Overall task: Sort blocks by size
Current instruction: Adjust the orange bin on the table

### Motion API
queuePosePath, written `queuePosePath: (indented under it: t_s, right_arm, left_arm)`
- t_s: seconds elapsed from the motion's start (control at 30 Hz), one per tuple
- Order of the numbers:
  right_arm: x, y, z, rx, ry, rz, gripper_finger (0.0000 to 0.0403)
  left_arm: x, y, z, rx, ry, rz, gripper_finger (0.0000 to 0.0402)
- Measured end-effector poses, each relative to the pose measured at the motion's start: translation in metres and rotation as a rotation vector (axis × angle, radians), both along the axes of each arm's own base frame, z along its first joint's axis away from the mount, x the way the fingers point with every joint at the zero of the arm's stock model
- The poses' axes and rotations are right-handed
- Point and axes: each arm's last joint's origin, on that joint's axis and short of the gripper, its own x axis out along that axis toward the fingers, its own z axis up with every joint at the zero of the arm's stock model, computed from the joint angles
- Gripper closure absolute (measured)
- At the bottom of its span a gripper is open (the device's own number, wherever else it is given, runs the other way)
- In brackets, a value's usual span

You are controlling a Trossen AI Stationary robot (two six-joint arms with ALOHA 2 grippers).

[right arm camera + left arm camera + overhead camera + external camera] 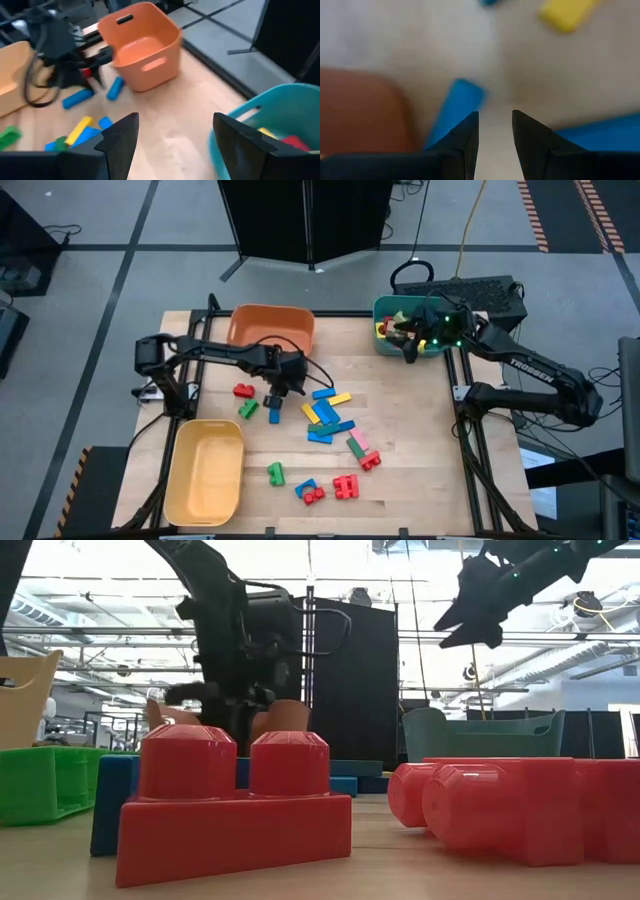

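Loose blocks lie on the wooden table [420, 440]: a cluster of blue, yellow and green bars [328, 415], a red block [243, 390], a green one [248, 409], red studded bricks [346, 486]. A short blue bar [275, 414] [457, 107] lies flat just beside and below my left gripper [277, 393] [495, 125]. That gripper points down, narrowly open, with bare table between its fingers. My right gripper [410, 348] [175, 130] hangs open and empty in the air over the near left rim of the teal bin [381, 308], which holds red and yellow blocks [287, 140].
An orange bin [270, 325] stands at the far side, just behind my left gripper. A yellow bin [205, 470] stands at the near left. A big red studded brick [235, 805] fills the low view's foreground. Bare wood lies between the block cluster and the teal bin.
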Motion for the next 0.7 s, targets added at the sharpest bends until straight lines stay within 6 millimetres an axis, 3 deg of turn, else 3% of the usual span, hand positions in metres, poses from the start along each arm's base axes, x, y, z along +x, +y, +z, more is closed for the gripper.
queuePosePath:
  t_s: [0.17,0.47,0.7]
  right_arm:
    - [0.006,0.009,0.000,0.017,0.000,0.020,0.0161]
    - [0.013,0.020,0.000,0.010,0.007,-0.037,0.0161]
    - [0.018,0.030,0.000,0.021,0.005,-0.049,0.0161]
  left_arm:
    - [0.003,0.004,0.002,0.122,-0.015,-0.022,0.0288]
    - [0.004,0.009,0.000,0.056,-0.034,-0.114,0.0286]
    - [0.002,0.020,0.001,0.052,-0.050,-0.154,0.0222]
